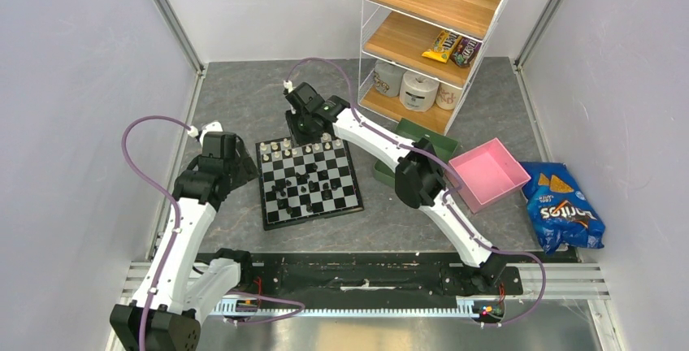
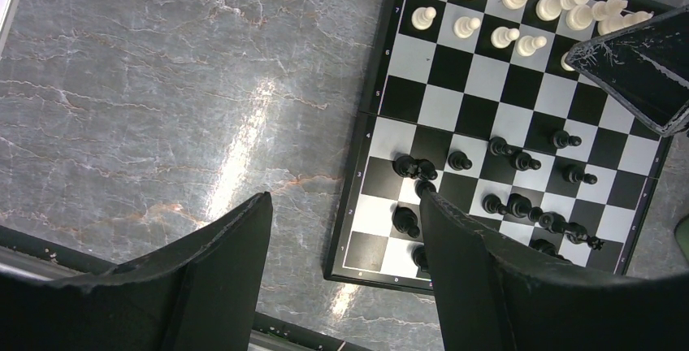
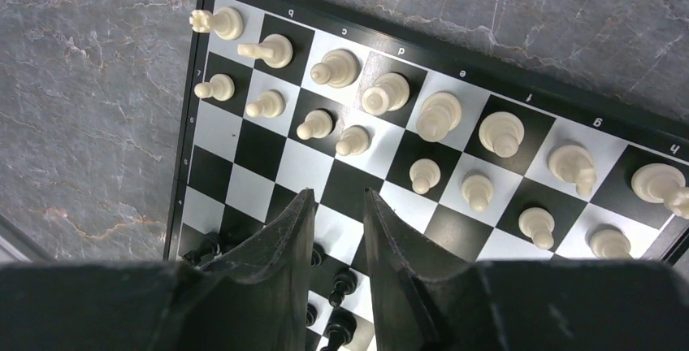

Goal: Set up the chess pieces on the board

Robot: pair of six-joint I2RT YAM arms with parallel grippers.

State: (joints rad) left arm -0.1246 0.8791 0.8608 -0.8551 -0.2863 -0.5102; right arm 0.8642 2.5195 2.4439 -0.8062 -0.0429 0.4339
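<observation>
The board [image 1: 314,216] lies in the middle of the table. Cream-white chess pieces [image 3: 439,115] stand in two rows along its far edge. Black chess pieces [image 2: 520,205] are scattered over the near half, bunched rather than in rows. My right gripper [image 1: 302,132] hangs over the far side of the board. Its fingers stand a little apart [image 3: 338,194], nothing between them, above a bare square in front of the white pawns. My left gripper [image 1: 244,168] hovers by the board's left edge. It is wide open and empty [image 2: 345,198], its right finger [image 2: 487,286] over the near corner squares.
A wire rack with wooden shelves [image 1: 422,30] stands at the back right, holding snacks and paper rolls. A green tray [image 1: 429,135] and a pink tray [image 1: 487,174] sit right of the board under the right arm. A blue chip bag [image 1: 562,209] lies further right.
</observation>
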